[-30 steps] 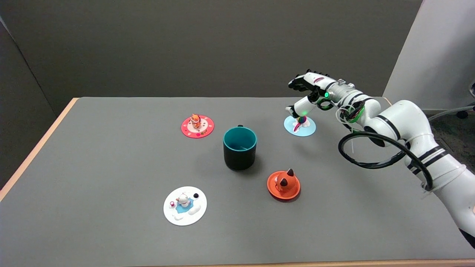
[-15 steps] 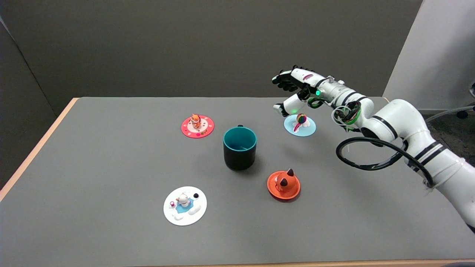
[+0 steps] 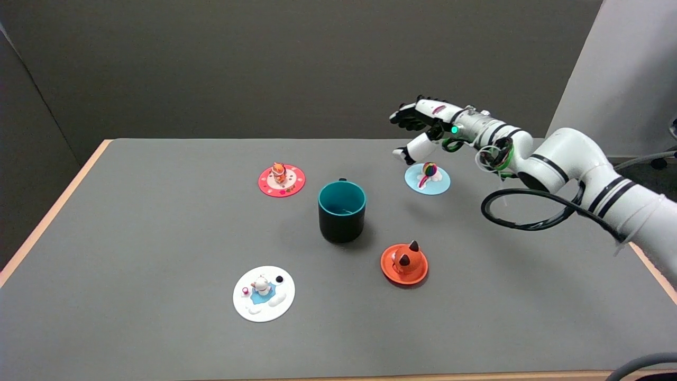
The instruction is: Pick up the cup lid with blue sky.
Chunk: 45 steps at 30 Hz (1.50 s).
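We're hovering our empty, spread right hand over the flat sky-blue rainbow-knobbed lid, probably light and rigid, best pinched by its knob.

right hand hovering over sky-blue lid, fingers spread

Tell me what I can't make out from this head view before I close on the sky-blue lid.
- Right hand: its height above the sky-blue lid can't be judged in this single view.
- Mug handle: mostly hidden behind its body.
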### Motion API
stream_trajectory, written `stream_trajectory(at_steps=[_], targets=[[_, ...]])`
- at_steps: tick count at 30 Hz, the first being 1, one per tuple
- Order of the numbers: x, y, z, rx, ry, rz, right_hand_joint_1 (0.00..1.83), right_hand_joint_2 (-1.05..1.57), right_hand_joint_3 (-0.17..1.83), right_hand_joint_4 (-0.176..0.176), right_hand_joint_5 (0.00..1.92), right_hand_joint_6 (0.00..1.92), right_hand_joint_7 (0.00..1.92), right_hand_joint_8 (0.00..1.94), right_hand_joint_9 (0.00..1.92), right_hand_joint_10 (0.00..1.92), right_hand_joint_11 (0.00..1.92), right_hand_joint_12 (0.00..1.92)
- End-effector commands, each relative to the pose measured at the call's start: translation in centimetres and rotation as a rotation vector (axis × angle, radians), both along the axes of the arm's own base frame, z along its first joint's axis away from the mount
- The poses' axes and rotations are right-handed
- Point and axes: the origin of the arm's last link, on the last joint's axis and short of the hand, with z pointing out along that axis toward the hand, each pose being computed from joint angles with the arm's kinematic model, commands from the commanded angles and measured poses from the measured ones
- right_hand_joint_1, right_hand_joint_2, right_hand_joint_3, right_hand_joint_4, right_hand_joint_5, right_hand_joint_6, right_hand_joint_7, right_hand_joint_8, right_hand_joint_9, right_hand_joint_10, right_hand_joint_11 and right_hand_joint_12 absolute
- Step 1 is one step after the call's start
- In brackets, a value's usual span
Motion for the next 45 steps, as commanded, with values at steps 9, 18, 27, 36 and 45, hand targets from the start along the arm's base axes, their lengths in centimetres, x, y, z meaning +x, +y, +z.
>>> stream_trajectory(at_steps=[9,18,27,36,45], targets=[[-0.3,0.5,10.1,-0.171,0.074,-0.058,0.71,0.37,1.03,-0.022,0.34,0.17,0.46,0.17,0.48,0.18,0.43,0.21],[-2.6,1.5,8.7,-0.128,0.085,-0.116,0.71,0.40,0.98,-0.036,0.41,0.17,0.50,0.16,0.49,0.18,0.37,0.24],[-4.5,1.6,7.5,-0.103,0.088,-0.158,0.75,0.46,0.97,-0.039,0.47,0.19,0.54,0.17,0.52,0.18,0.39,0.24],[-5.1,0.6,6.0,-0.089,0.068,-0.155,0.76,0.49,0.95,-0.048,0.50,0.19,0.53,0.17,0.50,0.18,0.36,0.23],[-6.0,0.4,5.3,-0.079,0.060,-0.168,0.77,0.51,0.94,-0.055,0.50,0.19,0.52,0.18,0.49,0.18,0.36,0.22]])
